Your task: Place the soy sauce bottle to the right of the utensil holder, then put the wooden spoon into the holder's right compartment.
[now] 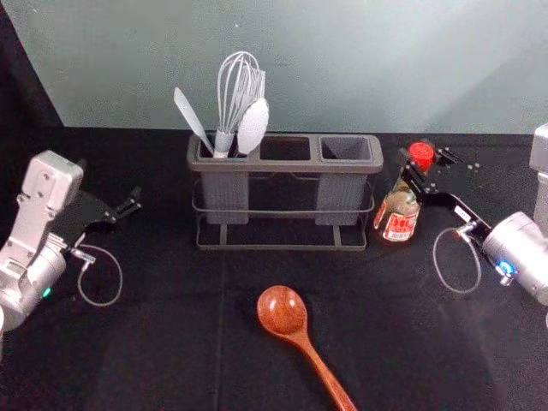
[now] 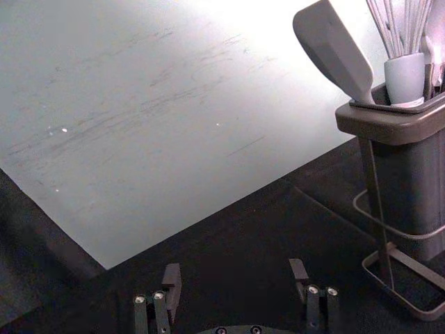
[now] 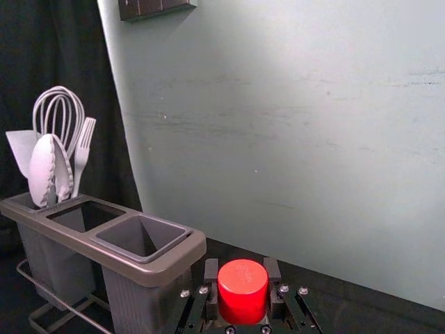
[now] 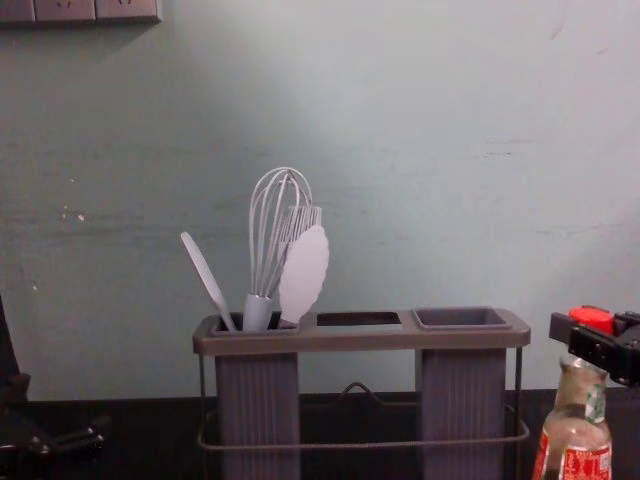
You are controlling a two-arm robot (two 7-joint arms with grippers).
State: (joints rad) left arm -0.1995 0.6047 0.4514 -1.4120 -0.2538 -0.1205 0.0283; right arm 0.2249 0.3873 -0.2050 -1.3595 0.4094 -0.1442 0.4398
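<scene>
My right claw point(image 3: 242, 268) pinches soy sauce bottle point(image 1: 400, 217) by red cap point(image 3: 242, 287), just right of utensil holder point(image 1: 286, 165), likely for upright set-down. Left claw point(image 2: 234, 275) spread, idle at left. Wooden spoon point(image 1: 282, 310) lies near; right compartment point(image 1: 345, 149) empty, ready for it.

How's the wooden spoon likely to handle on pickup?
The wooden spoon is probably stiff and fairly light, being slim wood. Held by the narrow handle, it may dip toward its wider bowl. The bowl's shiny highlights suggest a smooth finish, so it could twist in the grip.
</scene>
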